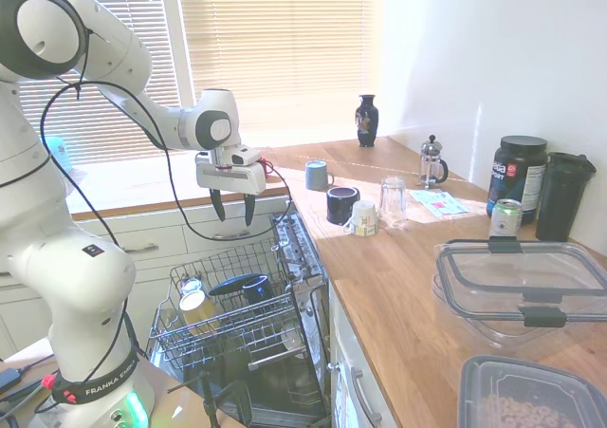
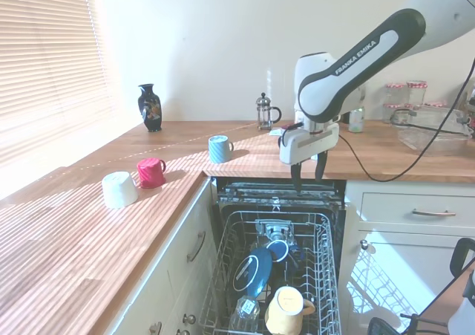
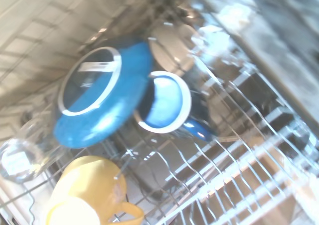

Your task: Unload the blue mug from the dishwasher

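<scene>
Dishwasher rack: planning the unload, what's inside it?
The dishwasher rack holds the blue mug, a blue bowl, a yellow mug and a glass. Anything below is hidden.
</scene>
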`<state>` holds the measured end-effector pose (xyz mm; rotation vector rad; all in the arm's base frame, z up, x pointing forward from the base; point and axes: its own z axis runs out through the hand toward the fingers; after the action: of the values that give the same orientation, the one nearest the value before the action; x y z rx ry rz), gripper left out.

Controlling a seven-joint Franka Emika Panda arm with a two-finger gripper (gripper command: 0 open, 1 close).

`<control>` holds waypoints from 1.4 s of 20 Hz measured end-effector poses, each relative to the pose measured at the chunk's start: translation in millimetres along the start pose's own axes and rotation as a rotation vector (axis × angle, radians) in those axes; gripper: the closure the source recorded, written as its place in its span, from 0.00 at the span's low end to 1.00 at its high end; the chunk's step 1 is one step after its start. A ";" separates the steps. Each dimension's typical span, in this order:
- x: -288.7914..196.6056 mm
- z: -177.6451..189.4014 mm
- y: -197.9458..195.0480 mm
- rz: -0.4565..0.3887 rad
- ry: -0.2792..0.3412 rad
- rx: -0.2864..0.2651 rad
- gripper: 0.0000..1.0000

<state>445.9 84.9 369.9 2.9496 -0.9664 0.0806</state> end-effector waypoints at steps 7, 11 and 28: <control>-8.0 45.1 -51.1 -0.212 0.052 -0.111 0.00; -7.6 74.9 -59.5 -0.270 0.039 -0.140 0.00; -50.7 169.0 -56.9 -0.440 0.038 -0.192 0.00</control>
<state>445.2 152.0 197.1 2.8873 -0.2844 0.0283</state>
